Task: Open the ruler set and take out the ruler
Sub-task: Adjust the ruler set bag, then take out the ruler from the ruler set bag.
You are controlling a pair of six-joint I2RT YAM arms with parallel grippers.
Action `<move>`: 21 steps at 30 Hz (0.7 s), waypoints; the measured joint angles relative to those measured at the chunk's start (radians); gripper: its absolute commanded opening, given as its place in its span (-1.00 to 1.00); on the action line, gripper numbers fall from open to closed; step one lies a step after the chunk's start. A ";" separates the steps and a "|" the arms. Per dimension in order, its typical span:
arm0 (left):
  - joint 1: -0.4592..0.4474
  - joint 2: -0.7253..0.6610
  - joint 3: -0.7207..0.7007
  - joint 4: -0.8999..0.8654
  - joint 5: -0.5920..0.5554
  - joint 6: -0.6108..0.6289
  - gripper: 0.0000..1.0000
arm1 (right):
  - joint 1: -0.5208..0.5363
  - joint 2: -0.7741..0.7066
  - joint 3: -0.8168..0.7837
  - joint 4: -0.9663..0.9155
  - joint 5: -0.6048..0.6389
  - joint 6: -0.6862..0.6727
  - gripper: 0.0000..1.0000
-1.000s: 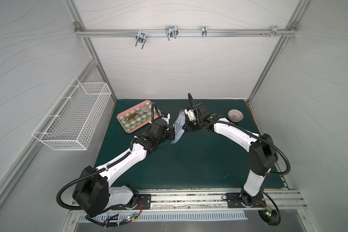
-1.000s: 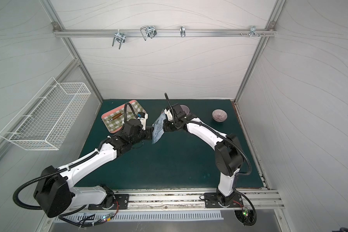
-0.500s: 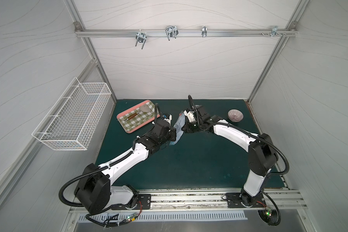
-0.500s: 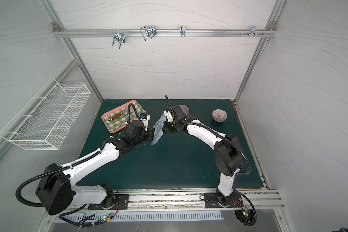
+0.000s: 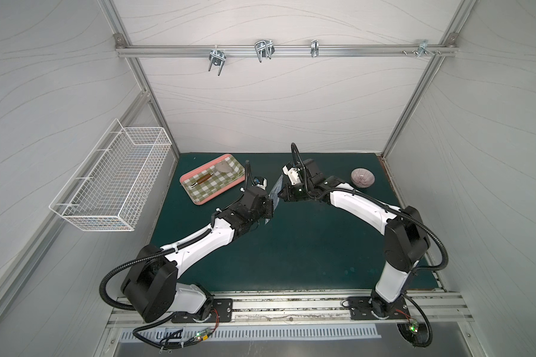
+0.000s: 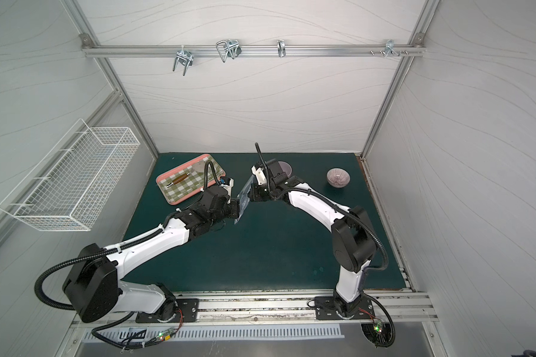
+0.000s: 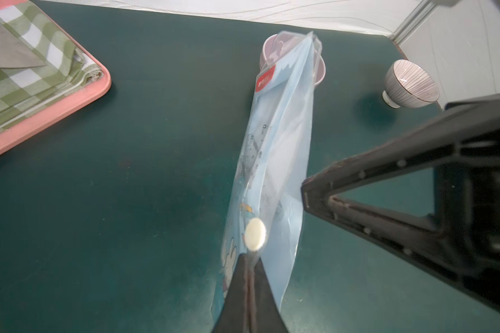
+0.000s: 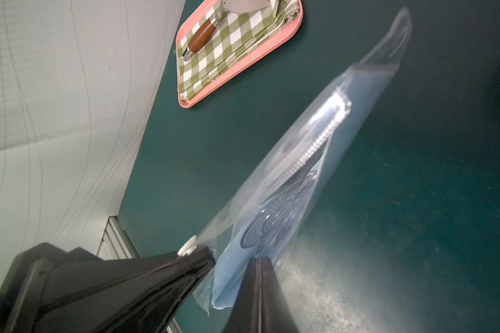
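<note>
In both top views the ruler set (image 5: 275, 189) (image 6: 244, 197) hangs tilted above the bench (image 5: 291, 247), nearer its back edge; in the left wrist view the left gripper (image 7: 250, 261) is clamped on its sleeve; in the right wrist view the right gripper (image 8: 257, 261) pinches it too.

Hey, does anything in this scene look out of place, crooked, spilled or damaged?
Nothing spilled or broken. The ruler set hangs on edge above the mat, pinched by the left gripper and the right gripper, as the task needs. Only the checked cloth lies unevenly folded in the pink tray.
</note>
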 measured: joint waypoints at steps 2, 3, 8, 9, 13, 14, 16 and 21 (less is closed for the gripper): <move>-0.002 0.000 0.001 0.000 -0.006 0.000 -1.00 | 0.002 0.001 0.013 -0.008 0.000 0.007 -0.74; -0.004 0.000 0.002 0.000 -0.008 0.000 -1.00 | 0.003 0.002 0.018 -0.010 0.000 0.008 -0.72; -0.011 0.002 0.012 0.001 -0.020 0.000 -1.00 | 0.010 0.013 0.042 -0.017 -0.003 0.017 -0.70; -0.011 0.002 0.012 0.002 -0.021 0.000 -1.00 | 0.011 0.018 0.047 -0.020 -0.005 0.018 -0.70; -0.013 0.003 0.012 0.002 -0.023 0.000 -1.00 | 0.016 0.044 0.055 -0.028 -0.009 0.023 -0.70; -0.013 0.003 0.012 0.002 -0.025 0.000 -1.00 | 0.016 0.050 0.055 -0.032 -0.010 0.025 -0.70; -0.013 0.002 0.012 0.002 -0.026 0.000 -1.00 | 0.016 0.061 0.055 -0.037 -0.010 0.031 -0.70; -0.013 -0.005 0.012 0.002 -0.035 0.000 -1.00 | 0.016 0.070 0.055 -0.048 -0.008 0.037 -0.70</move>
